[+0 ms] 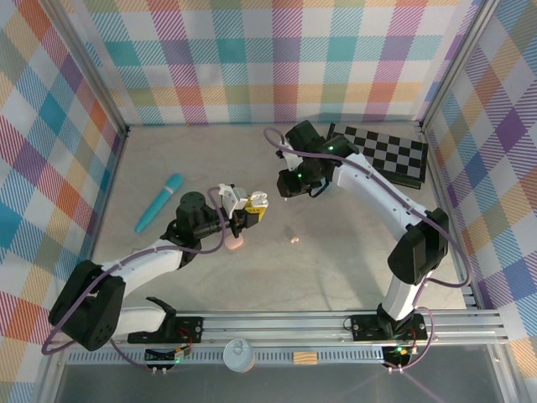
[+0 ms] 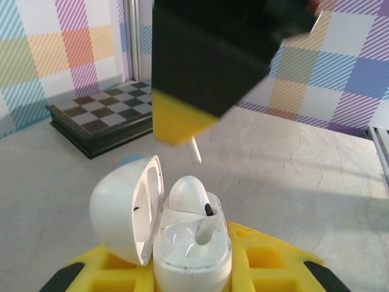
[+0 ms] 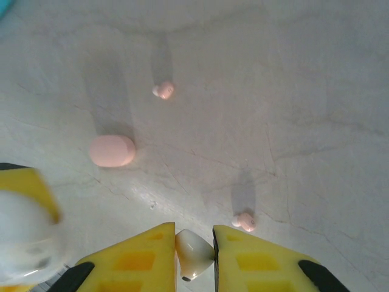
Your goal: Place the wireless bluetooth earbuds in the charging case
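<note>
Earbud (image 3: 194, 252) held above open charging case (image 2: 194, 261)
It is pinched stem-down in the right jaws; the case is clamped in the left jaws.

Stretches left arm (image 1: 143, 260) forward and inward, clamps left tool (image 2: 194, 266) shut around open white charging case (image 2: 127, 210). Arches right arm (image 1: 377, 189) back from far side, pinches white earbud (image 3: 194, 255) in right tool (image 3: 194, 240), poised just above.
</note>
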